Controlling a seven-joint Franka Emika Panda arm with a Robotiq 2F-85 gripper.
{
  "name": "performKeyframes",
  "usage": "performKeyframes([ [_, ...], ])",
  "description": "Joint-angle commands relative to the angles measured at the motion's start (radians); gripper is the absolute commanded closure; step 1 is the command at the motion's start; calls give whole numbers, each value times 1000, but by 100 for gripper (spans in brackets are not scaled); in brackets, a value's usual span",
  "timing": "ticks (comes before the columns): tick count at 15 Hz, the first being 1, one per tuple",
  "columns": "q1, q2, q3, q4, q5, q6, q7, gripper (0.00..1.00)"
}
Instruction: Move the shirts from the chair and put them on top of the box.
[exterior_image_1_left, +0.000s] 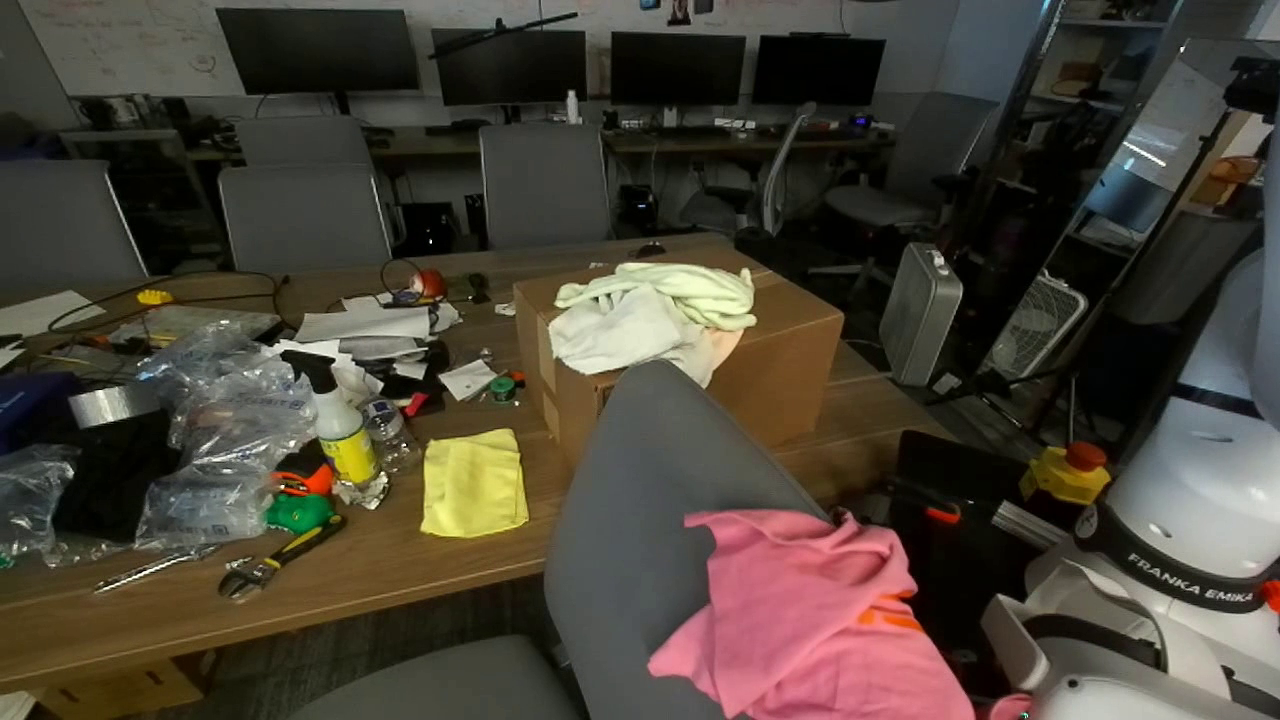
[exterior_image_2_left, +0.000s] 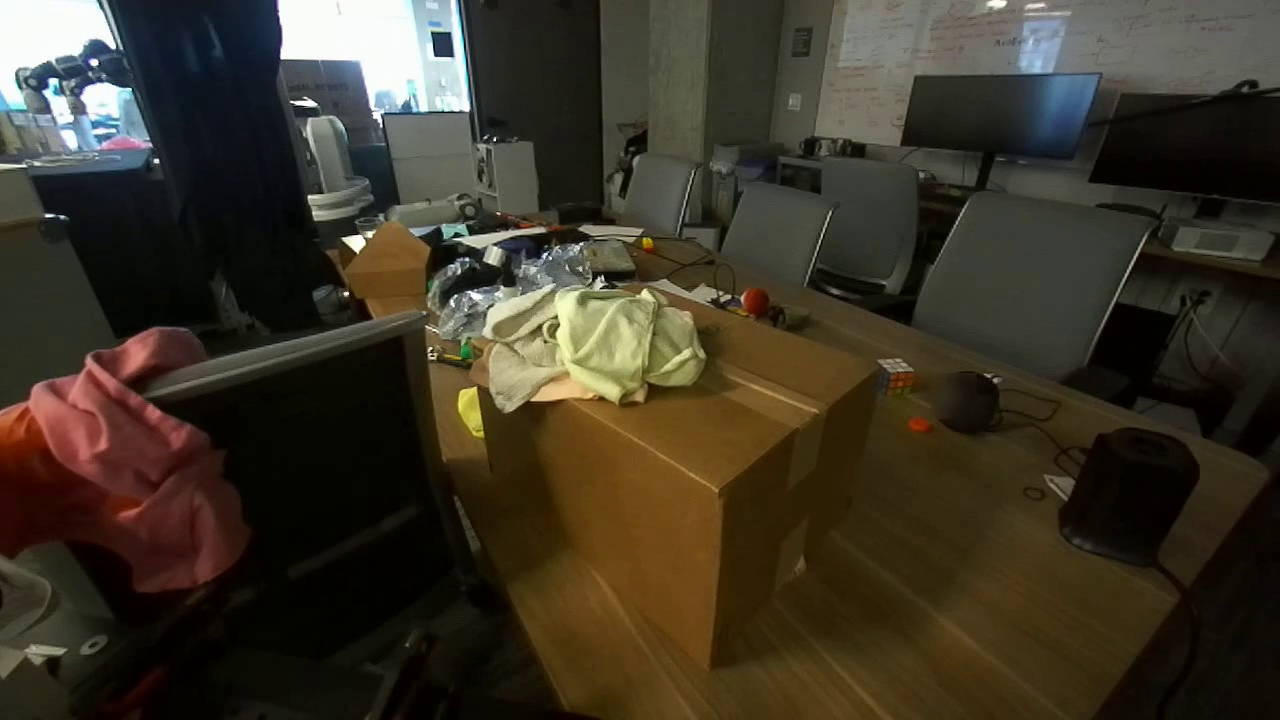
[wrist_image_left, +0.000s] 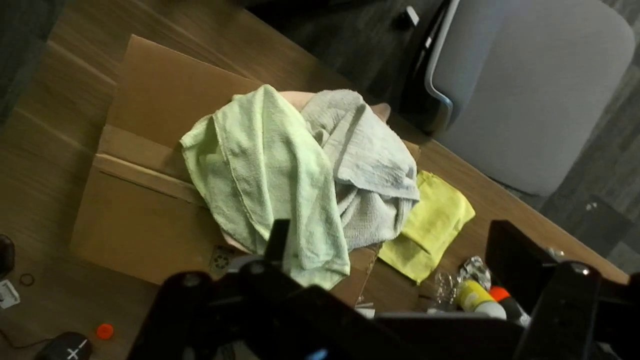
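Observation:
A pink shirt (exterior_image_1_left: 790, 610) hangs over the grey chair's back (exterior_image_1_left: 640, 500), with orange showing on it; the shirt also shows in an exterior view (exterior_image_2_left: 140, 450). The cardboard box (exterior_image_1_left: 770, 400) stands on the table, seen also in the wrist view (wrist_image_left: 135, 225). On its top lie a pale green cloth (wrist_image_left: 280, 175), a whitish-grey cloth (wrist_image_left: 375, 150) and a peach cloth (wrist_image_left: 296, 99), mostly covered by them. My gripper (wrist_image_left: 392, 242) is open and empty, its fingers wide apart, with the box and cloths ahead in the wrist view. The gripper is outside both exterior views.
A yellow cloth (exterior_image_1_left: 475, 485) lies flat on the table beside the box. A spray bottle (exterior_image_1_left: 345, 430), wrench (exterior_image_1_left: 265, 570) and plastic bags (exterior_image_1_left: 220, 420) lie further along. A black speaker (exterior_image_2_left: 1130, 490) and puzzle cube (exterior_image_2_left: 896, 376) stand past the box. The chair stands against the table edge.

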Motion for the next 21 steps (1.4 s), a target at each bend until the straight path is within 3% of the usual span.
performKeyframes([
  [1, 42, -92, 20, -249, -83, 109, -109, 0],
  [8, 38, -202, 49, -616, -90, 293, -260, 0],
  [15, -2, -370, 21, -996, -115, 424, -478, 0],
  [21, 4, -433, 14, -1257, -202, 700, -433, 0],
])
